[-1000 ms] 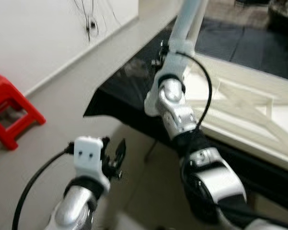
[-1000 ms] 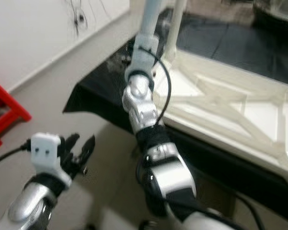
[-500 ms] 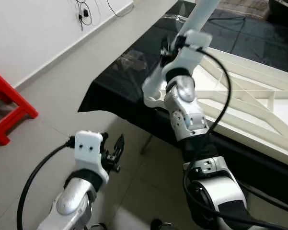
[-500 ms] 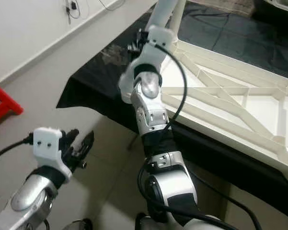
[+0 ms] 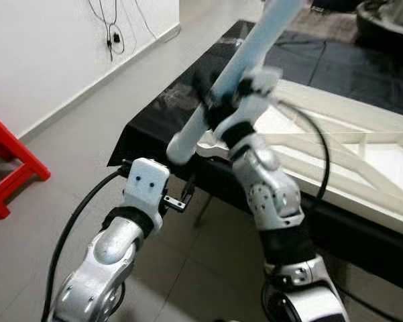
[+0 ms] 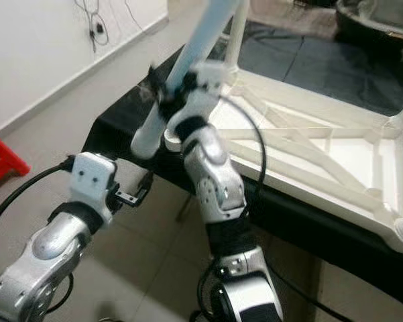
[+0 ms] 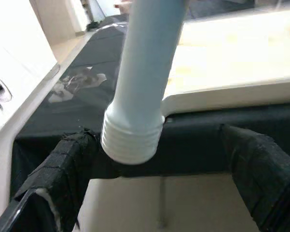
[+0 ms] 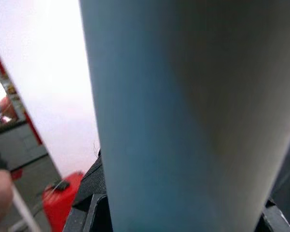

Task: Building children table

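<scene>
One pale-blue table leg (image 5: 221, 87), clamped in right pincer (image 6: 178, 90), now lifted up off upturned tabletop (image 6: 335, 144) on black surface (image 5: 167, 100); left pincer (image 7: 149, 179), wide open, empty, raised under threaded end. Handover likely.

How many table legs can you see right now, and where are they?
2. A light-blue leg is held tilted in the right gripper, threaded end toward the left gripper. A white leg stands upright at the tabletop's far corner. Others may be hidden.
</scene>
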Tool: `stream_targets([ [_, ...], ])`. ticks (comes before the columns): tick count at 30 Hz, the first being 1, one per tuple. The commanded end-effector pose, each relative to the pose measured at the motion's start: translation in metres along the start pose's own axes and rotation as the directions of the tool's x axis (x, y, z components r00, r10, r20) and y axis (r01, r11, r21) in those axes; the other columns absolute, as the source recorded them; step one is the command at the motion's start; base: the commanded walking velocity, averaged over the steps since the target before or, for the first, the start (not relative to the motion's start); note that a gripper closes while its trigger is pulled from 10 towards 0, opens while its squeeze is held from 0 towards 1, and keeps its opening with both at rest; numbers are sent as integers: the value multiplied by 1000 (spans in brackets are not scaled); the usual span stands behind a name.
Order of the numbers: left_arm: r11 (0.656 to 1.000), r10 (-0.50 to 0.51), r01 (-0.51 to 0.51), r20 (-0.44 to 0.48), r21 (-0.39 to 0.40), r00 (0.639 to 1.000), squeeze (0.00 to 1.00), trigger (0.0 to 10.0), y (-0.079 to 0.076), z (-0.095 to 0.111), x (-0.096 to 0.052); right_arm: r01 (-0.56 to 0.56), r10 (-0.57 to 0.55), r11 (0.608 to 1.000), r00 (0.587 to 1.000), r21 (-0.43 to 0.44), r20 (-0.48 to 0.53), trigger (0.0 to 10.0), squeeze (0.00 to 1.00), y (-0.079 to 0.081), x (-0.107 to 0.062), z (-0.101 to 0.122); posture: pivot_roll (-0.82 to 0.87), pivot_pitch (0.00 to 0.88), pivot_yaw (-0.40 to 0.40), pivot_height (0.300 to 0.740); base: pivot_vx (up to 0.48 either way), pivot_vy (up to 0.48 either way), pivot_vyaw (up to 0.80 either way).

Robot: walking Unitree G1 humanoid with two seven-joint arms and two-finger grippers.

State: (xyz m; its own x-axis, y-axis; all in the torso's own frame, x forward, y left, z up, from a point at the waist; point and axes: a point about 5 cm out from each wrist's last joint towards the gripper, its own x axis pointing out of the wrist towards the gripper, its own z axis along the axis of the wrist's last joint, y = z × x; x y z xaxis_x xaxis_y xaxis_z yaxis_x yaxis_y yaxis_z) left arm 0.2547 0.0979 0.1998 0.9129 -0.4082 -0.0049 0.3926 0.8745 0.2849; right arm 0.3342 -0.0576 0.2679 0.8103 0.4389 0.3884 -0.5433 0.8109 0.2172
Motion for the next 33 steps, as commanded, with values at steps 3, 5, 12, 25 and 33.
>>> stream_targets([
  [3,988,-63,71,-63,136,996,0,10000,0,-11,8,-64,65,998,997,24,-46,10000,0,10,-14,-11,107,12,-18,740,0,0,0],
  [5,983,-70,84,-87,163,994,0,10000,2,-16,9,-76,78,996,995,39,-66,10000,0,11,-18,-15,106,9,-17,740,0,0,0],
  [12,975,-40,67,-126,210,991,0,10000,11,-26,8,-114,120,991,988,64,-95,10000,0,19,-27,-18,104,0,-16,740,0,0,0],
  [25,978,-14,54,-191,202,982,0,10000,13,-47,2,-132,139,988,985,77,-100,10000,0,26,-32,-18,102,1,-20,740,0,0,0],
  [33,980,-14,53,-199,190,980,0,10000,14,-55,3,-134,142,988,985,79,-99,10000,0,27,-32,-15,95,11,-19,740,0,0,0],
])
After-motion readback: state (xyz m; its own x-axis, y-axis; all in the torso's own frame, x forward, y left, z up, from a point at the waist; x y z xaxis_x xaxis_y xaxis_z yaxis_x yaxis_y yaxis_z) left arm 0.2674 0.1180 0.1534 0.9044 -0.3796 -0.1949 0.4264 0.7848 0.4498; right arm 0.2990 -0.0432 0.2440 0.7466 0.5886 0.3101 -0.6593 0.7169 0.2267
